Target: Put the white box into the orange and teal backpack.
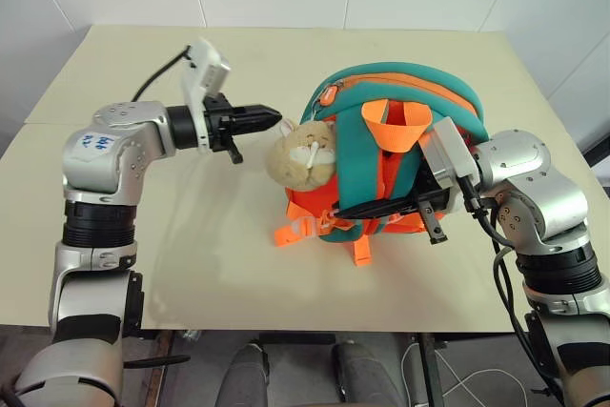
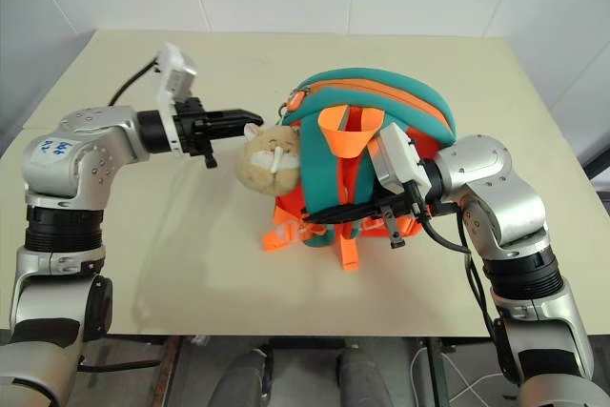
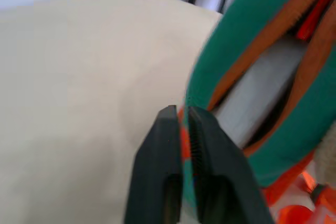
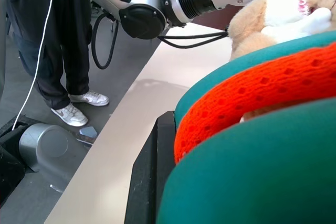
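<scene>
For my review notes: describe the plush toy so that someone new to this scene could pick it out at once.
On the beige table stands the orange and teal backpack. The plush toy hangs on the backpack's side toward the shut left gripper, whose tips are close to its ear. It is the one tan, furry thing here, a rounded animal head with a white muzzle.

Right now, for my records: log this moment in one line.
left hand: shut, by plush toy | right hand: shut on backpack strap | white box: inside backpack

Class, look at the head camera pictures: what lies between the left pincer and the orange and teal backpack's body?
The tan plush hamster attached to the backpack sits there, in both eye views, just beyond the left pincer.
</scene>
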Motion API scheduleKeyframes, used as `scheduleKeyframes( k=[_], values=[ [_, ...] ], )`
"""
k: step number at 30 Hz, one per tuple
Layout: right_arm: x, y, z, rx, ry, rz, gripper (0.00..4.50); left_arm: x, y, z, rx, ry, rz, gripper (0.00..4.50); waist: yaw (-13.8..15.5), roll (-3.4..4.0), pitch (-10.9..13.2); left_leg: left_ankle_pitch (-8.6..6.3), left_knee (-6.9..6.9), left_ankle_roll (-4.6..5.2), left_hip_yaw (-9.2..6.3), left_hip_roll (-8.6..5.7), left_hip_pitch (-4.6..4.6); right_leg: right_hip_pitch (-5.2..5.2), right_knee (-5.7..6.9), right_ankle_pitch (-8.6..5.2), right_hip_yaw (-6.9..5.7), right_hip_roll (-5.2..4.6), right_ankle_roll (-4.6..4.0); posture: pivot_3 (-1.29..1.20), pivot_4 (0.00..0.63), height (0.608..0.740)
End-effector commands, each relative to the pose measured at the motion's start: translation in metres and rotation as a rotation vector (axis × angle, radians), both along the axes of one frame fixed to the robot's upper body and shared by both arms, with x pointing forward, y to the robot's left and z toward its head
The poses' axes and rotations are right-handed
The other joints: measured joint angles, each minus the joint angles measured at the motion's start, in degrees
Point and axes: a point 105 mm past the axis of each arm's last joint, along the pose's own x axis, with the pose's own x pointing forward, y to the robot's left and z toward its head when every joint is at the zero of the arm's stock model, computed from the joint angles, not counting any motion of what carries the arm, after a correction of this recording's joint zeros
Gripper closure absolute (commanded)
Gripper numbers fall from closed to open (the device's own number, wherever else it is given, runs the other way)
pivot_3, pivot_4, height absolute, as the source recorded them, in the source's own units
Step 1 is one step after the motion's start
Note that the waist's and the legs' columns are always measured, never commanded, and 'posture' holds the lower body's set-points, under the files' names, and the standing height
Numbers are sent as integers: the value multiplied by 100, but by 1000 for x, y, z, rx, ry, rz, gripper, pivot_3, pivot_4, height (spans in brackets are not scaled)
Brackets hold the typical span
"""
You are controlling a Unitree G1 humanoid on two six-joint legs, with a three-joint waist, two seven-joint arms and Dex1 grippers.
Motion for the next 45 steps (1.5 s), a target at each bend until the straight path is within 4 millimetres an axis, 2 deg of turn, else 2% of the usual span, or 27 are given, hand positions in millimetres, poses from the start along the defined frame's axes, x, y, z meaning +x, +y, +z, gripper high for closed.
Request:
scheduleKeyframes(
  k=[1, 5, 8, 10, 14, 15, 18, 20, 23, 26, 30, 37, 45],
  values=[
    [-3, 2, 8, 18, -43, 7, 4500, -5, -22, 1, -2, 10, -102, 4458, 9, 0, 0, 0, 0, 0, 0, 0, 0, 0, -1, 0, 0, 0, 0, 0, 150, 740],
    [-2, 3, 8, 21, -44, 4, 4500, -7, -40, -7, -4, 52, -162, 4458, -4, 0, 0, 0, 0, 0, 0, 1, 0, -1, 1, 0, 1, 1, 0, 0, 150, 740],
    [-2, 3, 9, 23, -48, -3, 4500, -7, -45, -14, 7, 65, -170, 4458, -15, 0, 0, 0, -1, 0, 0, 1, 1, -1, 0, 0, 1, 2, 0, 0, 150, 740],
    [-2, 3, 9, 24, -51, -10, 4500, -5, -38, -10, -3, 47, -152, 4458, -23, 0, 0, 0, -2, 0, 0, 1, 0, -1, -1, 0, 1, 1, 0, 0, 150, 740],
    [-2, 2, 9, 22, -51, -22, 4500, -1, -17, 16, -72, -52, -95, 4458, -30, 0, 0, 0, -3, 0, 0, 2, 1, -3, 0, 0, 1, 2, 0, 0, 150, 740],
    [-3, 1, 9, 22, -49, -24, 4500, -2, -7, 16, -21, -68, -77, 4458, -31, 0, 0, 0, -3, 0, 0, 2, 1, -3, 0, 0, 1, 2, 0, 0, 150, 740],
    [-3, 1, 8, 21, -46, -28, 4500, -6, 14, 15, 52, -49, -36, 3877, -45, 0, 0, 0, -5, -1, 0, 2, 1, -3, -1, 0, 2, 2, 0, 0, 150, 740],
    [-3, 0, 7, 20, -44, -30, 4500, -16, 21, 21, 48, -53, -49, 3266, -28, 0, 0, 0, -7, -1, 0, 1, 1, -3, -3, 0, 1, 1, 0, 0, 150, 740],
    [-3, -1, 7, 20, -41, -32, 4500, -35, 27, 29, 30, -59, -90, 2317, -14, 0, 0, 0, -7, 0, 0, 1, -1, -1, -8, 0, 1, -2, 0, 0, 150, 740],
    [-2, -1, 8, 38, -28, -29, 4500, -57, 32, 29, 34, -48, -128, 1343, -19, 0, 0, 0, -8, 0, 0, 2, -1, -1, -7, 0, 1, -1, -1, 0, 150, 740],
    [-2, 0, 11, 83, 3, -23, 4500, -79, 27, 31, 1, -34, -194, 42, -26, 0, 0, 0, -7, 0, -1, 4, 0, -1, -3, -1, 1, 0, -1, 0, 150, 740],
    [0, -1, 8, 87, 29, -28, 4500, -92, 3, 27, -57, 2, -253, 13, -21, 0, 0, 0, -4, 0, -2, 3, 2, 2, -3, 0, 1, 0, 0, 0, 150, 740],
    [1, -1, 7, 82, 21, -38, 4500, -90, -17, 11, -27, 46, -276, 13, -28, 0, 0, 0, -5, -1, -2, 2, 2, 1, -4, 0, 1, 0, 0, 0, 150, 740]
  ],
)
